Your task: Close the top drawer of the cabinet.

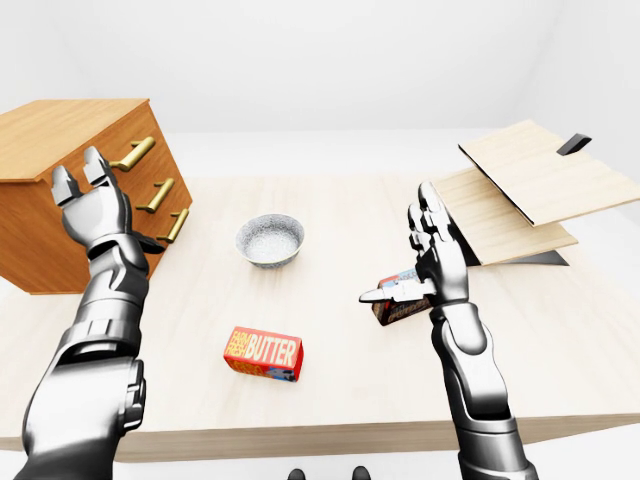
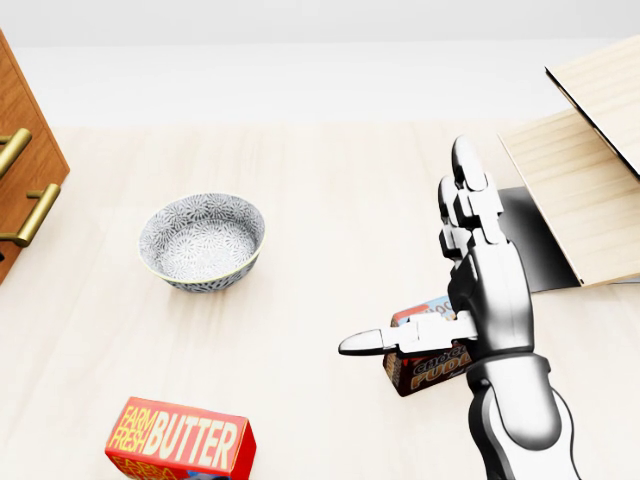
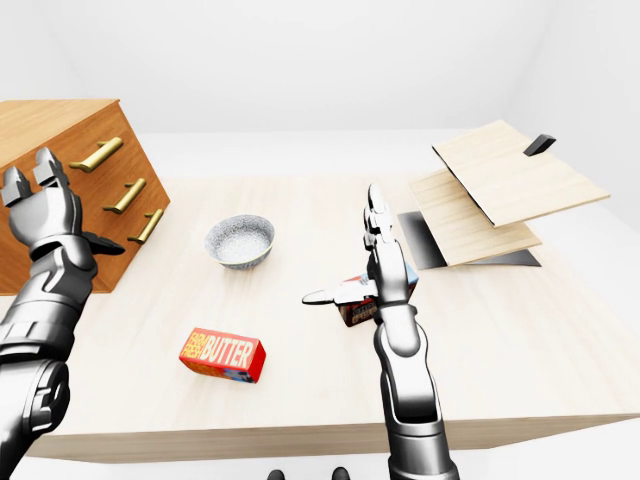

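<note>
The wooden cabinet (image 1: 60, 190) stands at the left of the table in the left-eye view, with three brass handles down its face. The top drawer's handle (image 1: 133, 153) sits at the upper right of that face; I cannot tell how far the drawer stands out. My left hand (image 1: 100, 200) is open and raised, fingers spread, close to the cabinet's face just left of the handles. My right hand (image 1: 415, 255) is open and empty, upright over the right of the table, thumb pointing left.
A patterned grey bowl (image 1: 269, 239) sits mid-table. A red butter box (image 1: 263, 355) lies near the table's bottom edge. A dark chocolate box (image 2: 428, 362) stands right behind my right hand. Stacked wooden boards (image 1: 530, 180) lie tilted at the right.
</note>
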Available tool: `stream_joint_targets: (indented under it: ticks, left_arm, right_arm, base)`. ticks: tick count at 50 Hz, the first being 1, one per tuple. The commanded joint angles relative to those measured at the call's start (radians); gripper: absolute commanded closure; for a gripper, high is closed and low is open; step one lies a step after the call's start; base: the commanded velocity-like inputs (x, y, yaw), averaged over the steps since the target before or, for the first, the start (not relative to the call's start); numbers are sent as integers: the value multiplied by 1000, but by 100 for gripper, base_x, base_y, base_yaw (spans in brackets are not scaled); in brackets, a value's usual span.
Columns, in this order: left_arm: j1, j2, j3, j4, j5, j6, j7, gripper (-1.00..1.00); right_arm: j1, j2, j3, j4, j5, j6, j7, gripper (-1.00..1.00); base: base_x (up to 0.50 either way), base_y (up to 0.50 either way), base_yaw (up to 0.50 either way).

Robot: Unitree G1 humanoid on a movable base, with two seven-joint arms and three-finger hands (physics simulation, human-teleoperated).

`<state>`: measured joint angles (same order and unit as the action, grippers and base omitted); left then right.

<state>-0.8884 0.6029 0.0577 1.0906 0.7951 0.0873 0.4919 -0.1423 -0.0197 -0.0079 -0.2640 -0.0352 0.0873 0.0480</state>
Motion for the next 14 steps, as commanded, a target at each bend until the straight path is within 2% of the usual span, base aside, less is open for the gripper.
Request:
stream_joint_targets:
  ticks: [1,7,14]
  left_arm:
    - [-16,34,52,47,-6,0,21,-100]
    - [-5,18,52,25,-15,0,-4,-100]
    - [100,-40,95,-186,-102,0,-94,-100]
  right_arm:
    - [-4,0,0,7,-1,0,-1,-100]
    - [-9,0,0,6,-1,0,-2,-100]
    - [-10,0,0,0,0,0,-2,-100]
  base:
    - [0,0,0]
    - [0,0,0]
    - [0,0,0]
